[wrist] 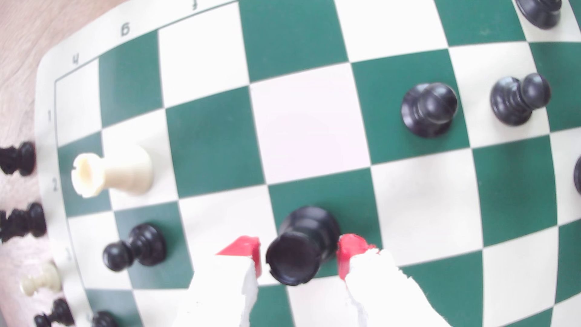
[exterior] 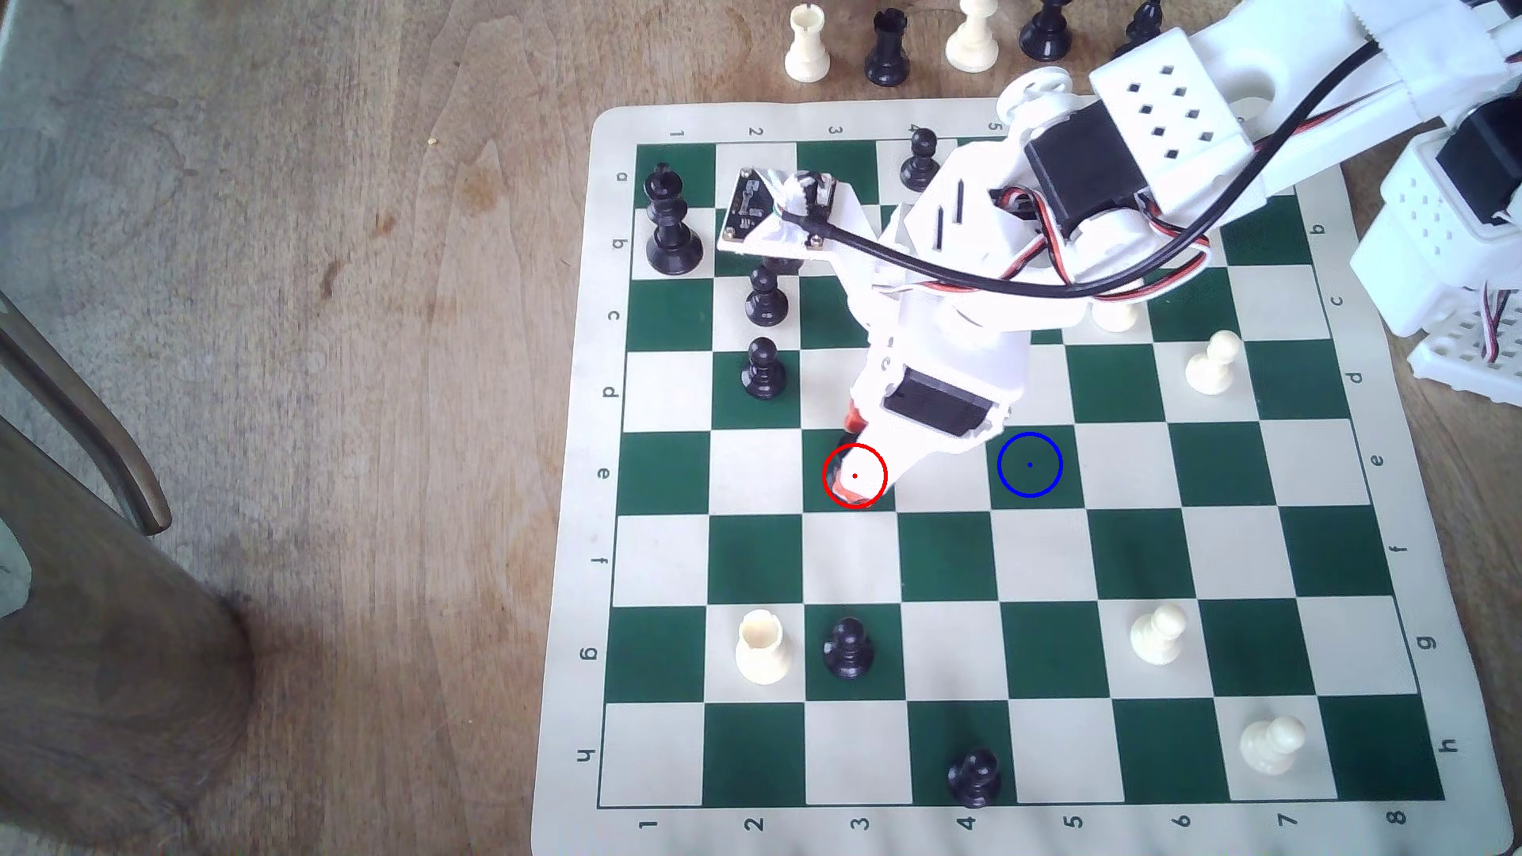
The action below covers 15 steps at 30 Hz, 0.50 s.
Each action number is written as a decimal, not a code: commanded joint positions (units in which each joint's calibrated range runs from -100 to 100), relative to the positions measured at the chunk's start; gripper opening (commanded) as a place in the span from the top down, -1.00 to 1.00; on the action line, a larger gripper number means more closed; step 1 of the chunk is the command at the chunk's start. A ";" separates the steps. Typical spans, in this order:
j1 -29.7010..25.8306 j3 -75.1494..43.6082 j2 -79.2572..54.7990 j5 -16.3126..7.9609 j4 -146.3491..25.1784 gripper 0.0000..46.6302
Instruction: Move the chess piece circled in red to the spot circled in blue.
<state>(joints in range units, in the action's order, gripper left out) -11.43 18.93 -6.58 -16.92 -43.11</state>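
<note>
The black rook stands upright on a dark green square; in the exterior view just a dark sliver of it shows inside the red ring, under the gripper. My gripper is lowered over it and open, with one red pad a narrow gap from the rook's notched top and the other red pad right against its side. In the exterior view the gripper sits at the red ring. The blue-ringed green square lies two squares toward the exterior view's right and is bare.
The white square between rook and blue ring is partly under the arm. Black pawns stand behind to the left, a black pawn and a white rook in front. Spare pieces line the table beyond the board.
</note>
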 commanded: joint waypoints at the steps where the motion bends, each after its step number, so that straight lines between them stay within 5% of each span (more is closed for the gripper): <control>1: -0.11 -0.71 1.23 -0.15 0.85 0.46; 15: -0.50 -0.71 1.31 -0.29 1.26 0.71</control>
<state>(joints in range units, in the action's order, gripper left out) -11.43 18.93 -6.58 -16.92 -42.47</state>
